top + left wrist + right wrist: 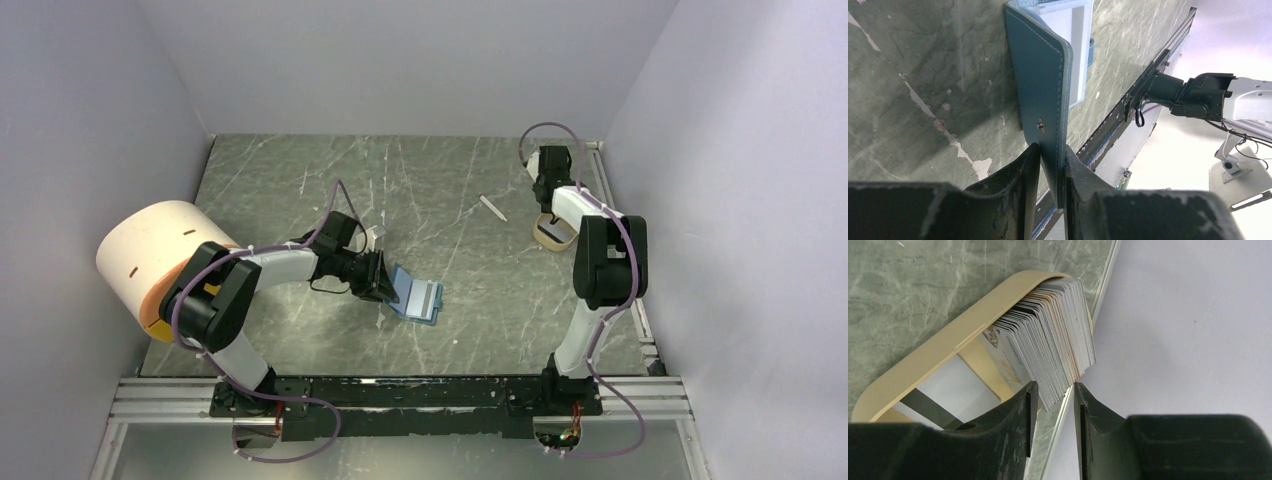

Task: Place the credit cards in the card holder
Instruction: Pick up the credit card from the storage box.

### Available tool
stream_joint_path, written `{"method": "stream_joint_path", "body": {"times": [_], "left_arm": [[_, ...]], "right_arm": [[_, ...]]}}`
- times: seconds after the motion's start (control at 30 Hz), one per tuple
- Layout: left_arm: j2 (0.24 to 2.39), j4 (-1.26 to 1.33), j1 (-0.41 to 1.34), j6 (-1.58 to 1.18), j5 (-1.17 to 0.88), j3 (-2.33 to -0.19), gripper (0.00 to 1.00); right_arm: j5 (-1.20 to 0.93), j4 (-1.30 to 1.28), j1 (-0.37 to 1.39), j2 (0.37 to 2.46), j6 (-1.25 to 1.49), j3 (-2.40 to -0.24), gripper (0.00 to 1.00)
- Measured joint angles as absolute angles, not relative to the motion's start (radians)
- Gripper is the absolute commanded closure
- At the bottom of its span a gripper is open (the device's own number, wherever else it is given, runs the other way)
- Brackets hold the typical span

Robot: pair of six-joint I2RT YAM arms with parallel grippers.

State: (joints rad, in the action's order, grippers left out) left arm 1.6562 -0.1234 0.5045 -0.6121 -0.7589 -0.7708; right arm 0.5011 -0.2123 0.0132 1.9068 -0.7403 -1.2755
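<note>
The dark green marbled table (280,170) carries everything, and the card holder (420,298) lies near its middle. Places below are given from it.

A big cream drum with an orange underside (150,245) sits well to the left of the card holder, at the table's left edge. The left arm (280,265) reaches past the drum to the card holder's left side. The right arm (605,255) stands well to the card holder's right and stretches toward the far right corner.

The card holder is open, with its lighter blue slots facing up. The left gripper (1052,152) is clenched on the teal outer flap. Its two dark fingers press the flap from both sides just below the small snap stud, and the flap stands on edge off the table.

A small tan tray (948,340) rests well apart from the card holder, to its right and farther back, by the table's right rim. The credit cards (1058,335) stand in it as a fanned stack leaning against one end. One more pale card with a dark stripe (943,390) lies flat on the tray floor.

The right gripper (1054,390) straddles the stack's near corner, with several card edges between its fingers. I cannot tell whether they are pinched.

A thin white stick (491,207) lies between the card holder and the tray, toward the back.
</note>
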Motion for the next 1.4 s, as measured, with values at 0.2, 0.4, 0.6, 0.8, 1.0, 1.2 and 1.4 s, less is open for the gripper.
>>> {"method": "stream_joint_path", "body": {"times": [0.2,0.4,0.6,0.8,1.0,1.2,1.4], "left_arm": [[1.656,-0.123,0.505,-0.612,-0.764,-0.771,0.72],[1.656,-0.124,0.505,-0.610,-0.764,-0.771,0.72],[1.657,-0.124,0.505,-0.605,-0.765,-0.771,0.72],[1.657,-0.130,0.505,-0.597,-0.765,-0.771,0.72],[1.657,-0.133,0.505,-0.594,-0.765,-0.771,0.72],[1.657,-0.133,0.505,-0.594,-0.765,-0.771,0.73],[1.657,-0.132,0.505,-0.595,-0.765,-0.771,0.73]], "right_arm": [[0.472,-0.234,0.013,1.896,-0.730,-1.294,0.48],[0.457,-0.242,0.013,1.897,-0.743,-1.282,0.46],[0.463,-0.238,0.012,1.915,-0.756,-1.282,0.44],[0.497,-0.224,0.014,1.994,-0.775,-1.288,0.44],[0.537,-0.194,0.012,2.006,-0.781,-1.288,0.52],[0.563,-0.165,0.012,2.003,-0.783,-1.282,0.61],[0.562,-0.166,0.012,1.996,-0.778,-1.282,0.63]]}}
